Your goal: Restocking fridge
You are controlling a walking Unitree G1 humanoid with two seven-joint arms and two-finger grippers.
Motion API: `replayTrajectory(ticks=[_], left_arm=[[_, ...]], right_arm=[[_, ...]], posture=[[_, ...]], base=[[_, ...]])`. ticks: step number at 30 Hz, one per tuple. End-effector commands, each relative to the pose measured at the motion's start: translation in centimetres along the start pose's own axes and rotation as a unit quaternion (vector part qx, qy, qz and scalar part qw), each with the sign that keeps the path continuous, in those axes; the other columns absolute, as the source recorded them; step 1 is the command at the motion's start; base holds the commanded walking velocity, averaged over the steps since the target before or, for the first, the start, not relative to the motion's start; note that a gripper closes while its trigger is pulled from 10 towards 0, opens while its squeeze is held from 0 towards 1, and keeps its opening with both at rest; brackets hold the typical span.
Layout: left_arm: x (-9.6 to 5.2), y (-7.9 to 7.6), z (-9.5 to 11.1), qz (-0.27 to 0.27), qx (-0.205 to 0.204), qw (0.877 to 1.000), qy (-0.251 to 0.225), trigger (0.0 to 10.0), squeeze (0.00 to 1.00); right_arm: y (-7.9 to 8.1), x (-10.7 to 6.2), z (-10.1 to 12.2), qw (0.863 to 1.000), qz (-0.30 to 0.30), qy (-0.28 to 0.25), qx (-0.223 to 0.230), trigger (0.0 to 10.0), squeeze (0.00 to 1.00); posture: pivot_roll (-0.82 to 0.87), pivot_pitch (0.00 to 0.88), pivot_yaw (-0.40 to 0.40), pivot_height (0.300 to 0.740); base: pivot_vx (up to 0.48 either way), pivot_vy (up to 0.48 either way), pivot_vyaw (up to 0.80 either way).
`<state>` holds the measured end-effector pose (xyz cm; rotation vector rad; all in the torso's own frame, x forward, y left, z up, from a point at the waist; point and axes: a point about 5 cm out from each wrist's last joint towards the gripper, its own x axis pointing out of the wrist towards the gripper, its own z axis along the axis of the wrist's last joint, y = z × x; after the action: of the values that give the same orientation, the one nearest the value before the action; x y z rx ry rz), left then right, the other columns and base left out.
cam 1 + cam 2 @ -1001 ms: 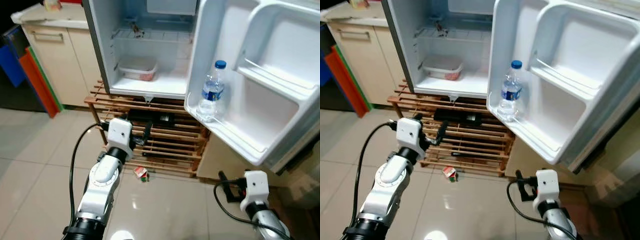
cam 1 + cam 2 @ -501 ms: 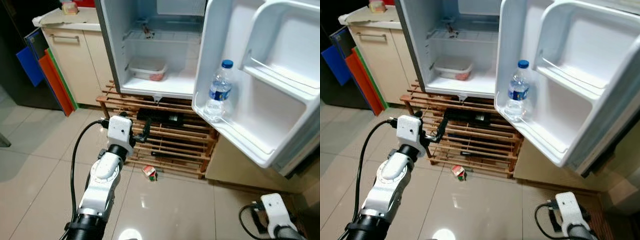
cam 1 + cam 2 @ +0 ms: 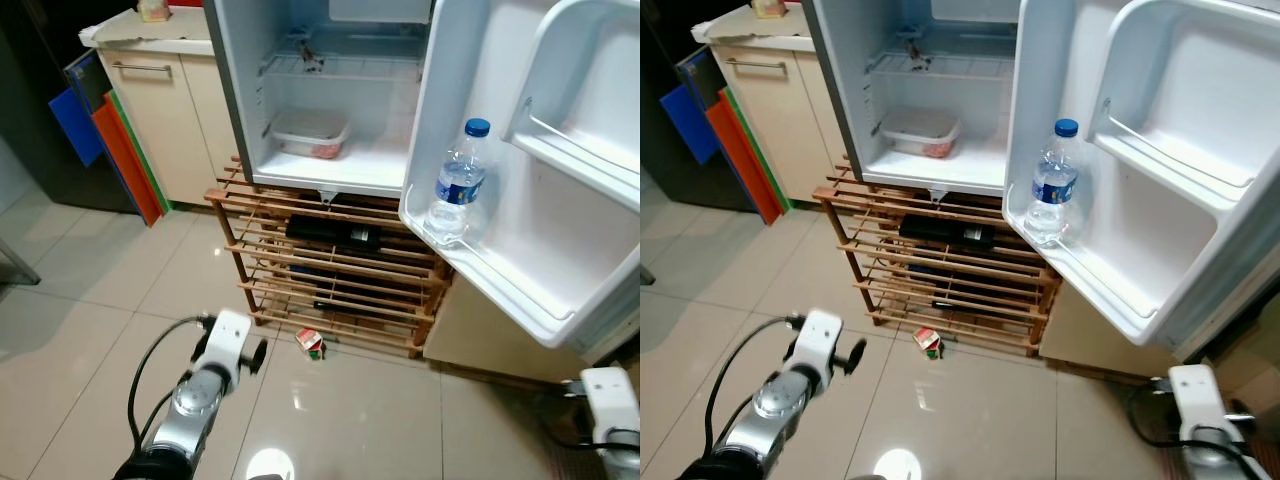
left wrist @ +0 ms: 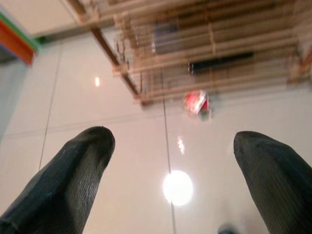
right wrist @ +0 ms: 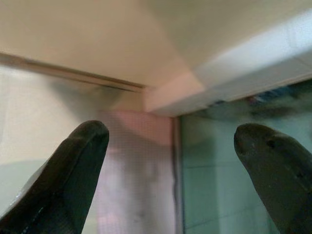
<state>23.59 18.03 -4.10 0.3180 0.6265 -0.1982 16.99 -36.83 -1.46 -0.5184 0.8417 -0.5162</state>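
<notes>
The fridge (image 3: 330, 175) stands open on a wooden slatted rack (image 3: 345, 285). A lidded food container (image 3: 308, 134) sits on its bottom shelf. In the lower shelf of the door (image 3: 520, 290) a clear water bottle (image 3: 455, 185) with a blue cap stands upright. A small red carton (image 3: 311, 343) lies on the floor in front of the rack. My left gripper (image 4: 173, 141) hangs low over the tiles, open and empty, with the carton (image 4: 196, 103) ahead of it. Low at the right, my right gripper (image 5: 170, 132) is open and empty, facing a pale panel.
A beige cabinet (image 3: 165, 110) stands left of the fridge, with blue and orange boards (image 3: 110, 150) leaning against it. A dark flat item (image 3: 335, 233) lies on the tier below the rack's top. Glossy tiled floor (image 3: 90, 300) spreads to the left and front.
The camera has turned slightly. My left arm has dropped from in front of the rack to low over the floor. My right arm has sunk towards the lower right corner.
</notes>
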Motion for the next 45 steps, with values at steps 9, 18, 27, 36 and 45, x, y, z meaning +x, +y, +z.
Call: replayTrajectory(ticks=[9, 18, 27, 36, 45], left_arm=[[-2.1, -1.4, -7.0, -0.032, 0.087, 0.981, 0.172, 10.0, 0.00], [-4.4, -0.3, -10.5, -0.032, 0.111, 0.965, 0.234, 10.0, 0.00], [-4.0, -1.6, -10.1, -0.053, 0.165, 0.957, 0.234, 10.0, 0.00], [-4.9, 0.0, -11.2, -0.049, 0.178, 0.953, 0.241, 10.0, 0.00], [-4.8, 0.1, -11.1, -0.053, 0.182, 0.951, 0.244, 10.0, 0.00]], right_arm=[[-3.0, 0.0, -1.7, 0.996, -0.070, 0.050, 0.020, 10.0, 0.00], [-6.4, 0.4, 0.9, 0.978, -0.162, 0.005, 0.129, 10.0, 0.00], [-6.1, 0.5, 11.2, 0.946, -0.143, -0.192, 0.220, 10.0, 0.00], [-3.7, -1.1, 17.9, 0.903, -0.068, -0.309, 0.289, 10.0, 0.00], [4.0, -5.4, 20.6, 0.826, 0.303, -0.347, 0.326, 10.0, 0.00]], posture=[[0.05, 0.000, 0.026, 0.740], [0.04, 0.000, 0.026, 0.740], [0.04, 0.000, 0.028, 0.740], [0.04, 0.000, 0.018, 0.740], [0.03, 0.000, 0.011, 0.740]], base=[[0.000, 0.000, 0.00], [0.000, 0.000, 0.00], [0.000, 0.000, 0.00], [0.000, 0.000, 0.00], [0.000, 0.000, 0.00]])
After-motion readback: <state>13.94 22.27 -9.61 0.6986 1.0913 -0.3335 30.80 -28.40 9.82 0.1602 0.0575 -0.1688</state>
